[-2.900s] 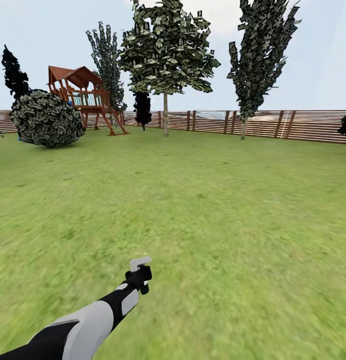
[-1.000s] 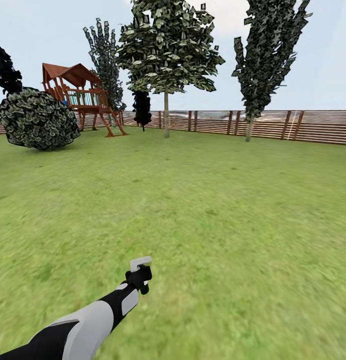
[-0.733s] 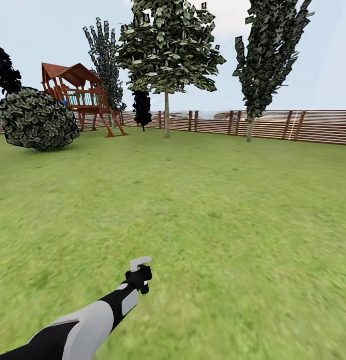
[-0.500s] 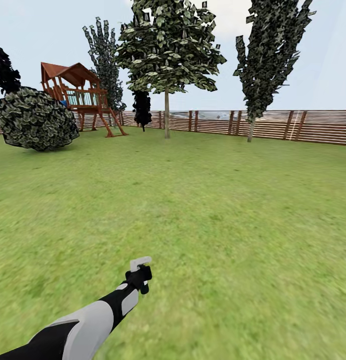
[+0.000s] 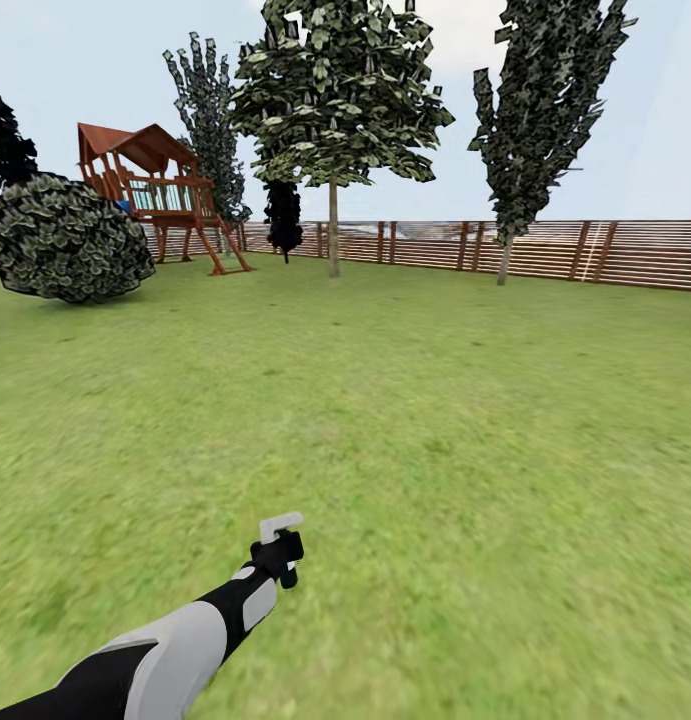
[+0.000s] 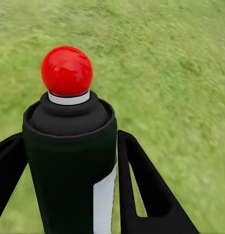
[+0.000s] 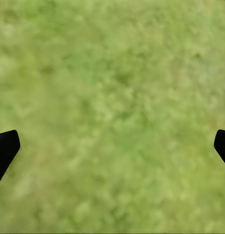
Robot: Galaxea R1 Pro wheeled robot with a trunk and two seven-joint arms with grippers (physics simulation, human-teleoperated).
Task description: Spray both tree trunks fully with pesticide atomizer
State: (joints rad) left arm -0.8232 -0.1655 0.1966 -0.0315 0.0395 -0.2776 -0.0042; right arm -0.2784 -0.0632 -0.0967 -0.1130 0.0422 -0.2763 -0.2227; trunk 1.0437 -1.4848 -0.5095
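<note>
The pesticide atomizer (image 6: 68, 161), a near-black bottle with a white mark and a red ball top, stands between the black fingers (image 6: 141, 185) of my left gripper (image 6: 68, 165), which is shut on it. In the head view that gripper (image 5: 282, 555) is held low over the lawn. Far ahead by the fence rise two trees: one trunk (image 5: 333, 232) under a broad crown, another trunk (image 5: 504, 260) further right. My right gripper (image 7: 112, 146) is open over bare grass.
A brown slat fence (image 5: 625, 252) closes the far side of the lawn (image 5: 405, 400). A wooden playset (image 5: 155, 190) and a round bush (image 5: 67, 238) stand at the far left, with dark conifers (image 5: 283, 215) behind.
The whole head view has crept forward: trees and fence look slightly larger, the bush has slid left and the right tree right. My left arm keeps its pose with the bottle.
</note>
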